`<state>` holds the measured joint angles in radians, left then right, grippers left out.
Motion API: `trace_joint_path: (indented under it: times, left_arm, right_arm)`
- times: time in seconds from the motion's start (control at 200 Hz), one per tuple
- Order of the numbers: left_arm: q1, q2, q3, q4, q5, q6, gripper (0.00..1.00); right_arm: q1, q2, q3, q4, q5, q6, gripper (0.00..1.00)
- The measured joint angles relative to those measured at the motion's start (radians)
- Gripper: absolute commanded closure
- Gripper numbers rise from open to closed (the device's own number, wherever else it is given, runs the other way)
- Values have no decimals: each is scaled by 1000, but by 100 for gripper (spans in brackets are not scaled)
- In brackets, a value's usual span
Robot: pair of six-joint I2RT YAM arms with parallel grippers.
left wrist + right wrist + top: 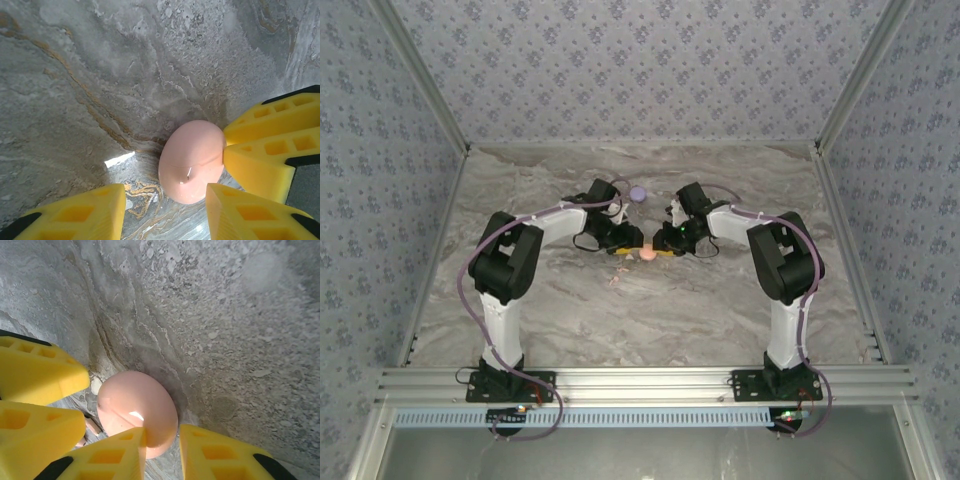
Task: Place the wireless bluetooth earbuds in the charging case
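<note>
Nearest the arm bases is the bare marbled table (650, 330). Next come the pale pink earbuds (92, 426), tiny specks lying loose just this side of the action. From the right wrist, one reads as a short stub flat on the table beside the case, its long axis slanting across that view. Which end is the tip is too small to call.

Just beyond sits the pink case (648, 255), lid down, seam toward the left wrist camera, both arms crowding it. On the left gripper (166, 197) the jaws stand apart, with the case just ahead of the gap and nothing clamped. On the right gripper (162, 432) the jaws are narrow, with the case's rim between the tips. Pinching or merely touching, I can't tell.

My read is that the lid wants opening first. One arm should pin the base while the other catches the seam and lifts gently, or the case skates away.

Farthest back is a lavender disc (638, 193), well apart.
</note>
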<state>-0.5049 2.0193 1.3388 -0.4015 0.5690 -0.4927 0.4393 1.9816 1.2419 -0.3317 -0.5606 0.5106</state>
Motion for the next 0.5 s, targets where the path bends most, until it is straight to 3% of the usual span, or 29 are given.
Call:
trace_joint_path:
  times: [0.5]
  left_arm:
    - [0,45,-3,52,71,-42,61]
  right_arm:
    - [0,0,-6,16,-6,3,80]
